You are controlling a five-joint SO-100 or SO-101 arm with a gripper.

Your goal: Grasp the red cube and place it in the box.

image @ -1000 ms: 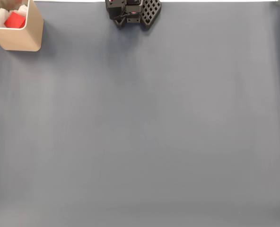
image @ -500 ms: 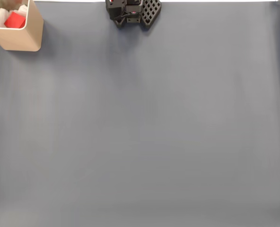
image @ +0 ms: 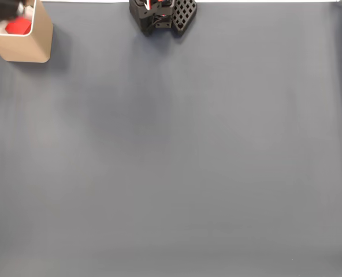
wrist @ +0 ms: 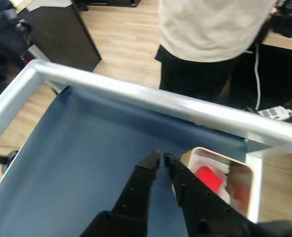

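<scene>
The red cube [image: 18,26] lies inside the tan box [image: 26,49] at the far left corner of the grey-blue mat in the fixed view, on white material. In the wrist view my black gripper [wrist: 161,158] is shut with nothing between its fingers. It hangs just left of the box [wrist: 212,151], where the red cube [wrist: 208,178] rests apart from the fingers. A dark blurred part of the arm [image: 3,7] covers the box's top edge in the fixed view.
The arm's black base [image: 162,14] sits at the mat's far edge. A silver table rail [wrist: 151,98] runs behind the box, and a person [wrist: 210,29] stands just beyond it. Open grey-blue mat [image: 171,161] spreads across the table.
A dark blurred part of the arm has come in over the box's top left in the fixed view. The cube stays in the box.
</scene>
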